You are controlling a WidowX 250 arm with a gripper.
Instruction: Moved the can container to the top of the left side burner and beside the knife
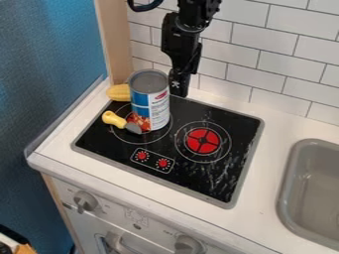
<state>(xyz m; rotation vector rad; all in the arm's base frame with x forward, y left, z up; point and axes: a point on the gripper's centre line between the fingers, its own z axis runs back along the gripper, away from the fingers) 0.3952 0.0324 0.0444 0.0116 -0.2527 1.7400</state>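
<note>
The black hand (179, 91) hangs just behind the can; how far open it is, and whether it holds anything, I cannot tell. The tall metal can with a blue, white and red label (151, 103) stands upright on the left burner (122, 135), beside the yellow-handled toy knife with a grey blade (115, 119). Yellow toy corn (118, 93) lies behind the knife. The red-centred burner (202, 141) is right of the can, the grey sink (289, 173) farther right.

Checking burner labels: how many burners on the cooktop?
2. Left burner, partly hidden by the can on it and the yellow-handled knife beside the can; right burner, red-centered and uncovered.
</note>
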